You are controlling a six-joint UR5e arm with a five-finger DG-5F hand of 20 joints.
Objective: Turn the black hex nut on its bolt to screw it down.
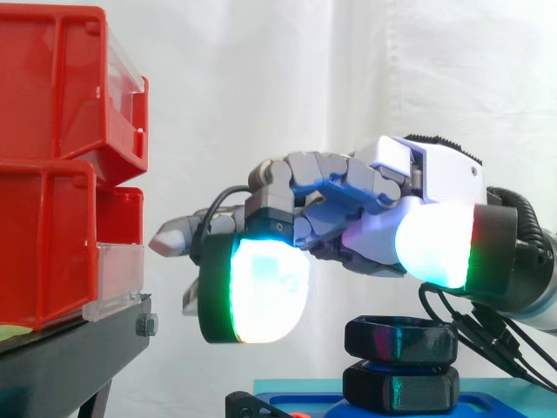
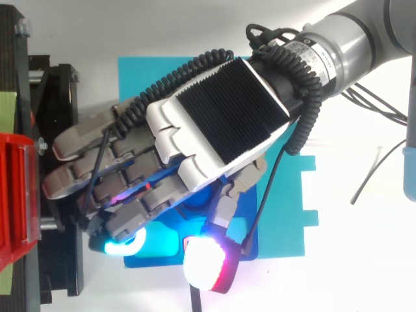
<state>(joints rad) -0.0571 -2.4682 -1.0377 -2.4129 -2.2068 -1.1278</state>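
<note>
Fingers (image 1: 305,174) loosely outstretched and empty, black hex nut (image 1: 400,340) just beneath the hand (image 1: 383,205), clear of them.

White curtain (image 1: 348,70) behind black stand (image 1: 61,361)

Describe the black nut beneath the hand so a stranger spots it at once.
Find the blue base at the side view's bottom edge. Below the hand, two black pieces are stacked on it; the nut is the upper one, ring-shaped with a hollow top, resting on the lower piece.
</note>
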